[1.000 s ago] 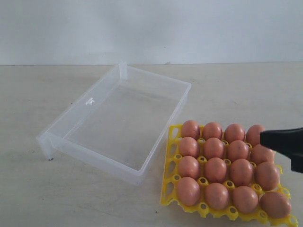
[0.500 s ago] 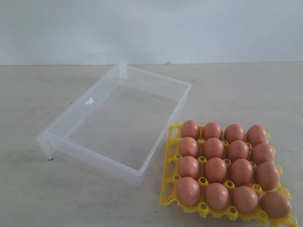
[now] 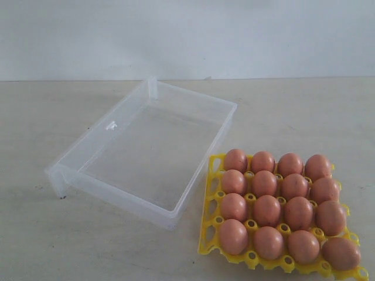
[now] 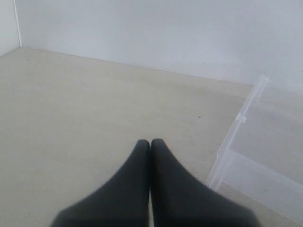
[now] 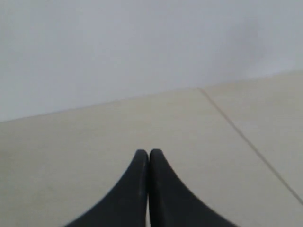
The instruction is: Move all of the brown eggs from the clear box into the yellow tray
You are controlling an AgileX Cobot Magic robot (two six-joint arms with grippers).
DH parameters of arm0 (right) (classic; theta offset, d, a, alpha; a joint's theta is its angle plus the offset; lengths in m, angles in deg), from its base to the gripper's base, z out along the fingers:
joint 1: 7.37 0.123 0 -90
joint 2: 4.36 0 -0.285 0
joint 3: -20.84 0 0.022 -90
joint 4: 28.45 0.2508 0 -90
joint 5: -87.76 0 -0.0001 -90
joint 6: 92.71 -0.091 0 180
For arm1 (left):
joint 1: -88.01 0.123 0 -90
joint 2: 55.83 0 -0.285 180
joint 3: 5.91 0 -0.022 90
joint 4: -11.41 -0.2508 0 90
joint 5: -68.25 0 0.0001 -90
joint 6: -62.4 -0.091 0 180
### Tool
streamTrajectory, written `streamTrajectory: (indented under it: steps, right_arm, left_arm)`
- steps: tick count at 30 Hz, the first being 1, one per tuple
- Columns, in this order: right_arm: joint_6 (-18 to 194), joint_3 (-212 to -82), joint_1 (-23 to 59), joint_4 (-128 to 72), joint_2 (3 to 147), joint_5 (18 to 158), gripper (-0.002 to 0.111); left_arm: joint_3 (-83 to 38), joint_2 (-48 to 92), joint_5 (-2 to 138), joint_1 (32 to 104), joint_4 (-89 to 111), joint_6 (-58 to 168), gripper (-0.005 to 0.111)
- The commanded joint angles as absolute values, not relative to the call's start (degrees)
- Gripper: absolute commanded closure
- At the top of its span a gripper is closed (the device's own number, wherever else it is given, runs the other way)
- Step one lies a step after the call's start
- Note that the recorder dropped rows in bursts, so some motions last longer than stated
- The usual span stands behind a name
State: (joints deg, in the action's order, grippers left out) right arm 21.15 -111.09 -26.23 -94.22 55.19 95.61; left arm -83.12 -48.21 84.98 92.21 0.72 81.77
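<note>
Several brown eggs [image 3: 267, 209] fill the cups of the yellow tray [image 3: 207, 223] at the front right of the exterior view. The clear box [image 3: 229, 120] lies to the tray's left and holds no eggs; one corner of it [image 4: 246, 156] shows in the left wrist view. Neither arm appears in the exterior view. My left gripper [image 4: 150, 142] is shut on nothing, its tips over bare tabletop beside that box corner. My right gripper [image 5: 148, 152] is shut and holds nothing, over bare table facing the wall.
A pale wall [image 3: 187, 35] runs along the back of the beige table [image 3: 304, 111]. A thin seam [image 5: 246, 142] crosses the table surface in the right wrist view.
A second ago the right gripper's dark tip showed at the right edge of the exterior view over the tray; it has withdrawn out of that view. Eggs, tray and box have not moved.
</note>
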Motion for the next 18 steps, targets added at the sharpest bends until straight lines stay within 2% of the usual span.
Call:
streamTrajectory:
  steps: [1, 5, 10, 14, 18]
  right_arm:
    - [24.0, -111.3, -23.8, -95.2, 58.0, 108.9, 0.109]
    - [26.2, -111.3, -14.0, -95.2, 57.8, 96.3, 0.109]
    - [33.7, -111.3, -0.5, -95.3, 53.3, 87.0, 0.109]
    - [36.5, -111.3, 15.7, -95.3, 44.2, 73.0, 0.109]
    - [35.0, -111.3, 21.8, -90.3, 40.1, 55.2, 0.109]
  left_arm:
    - [-83.1, -48.0, 85.0, 91.9, 1.1, 82.2, 0.111]
    - [-83.1, -48.0, 85.0, 91.9, 1.1, 82.2, 0.111]
    - [-83.1, -48.0, 85.0, 91.9, 1.1, 82.2, 0.111]
    - [-83.1, -48.0, 85.0, 91.9, 1.1, 82.2, 0.111]
    - [-83.1, -48.0, 85.0, 91.9, 1.1, 82.2, 0.111]
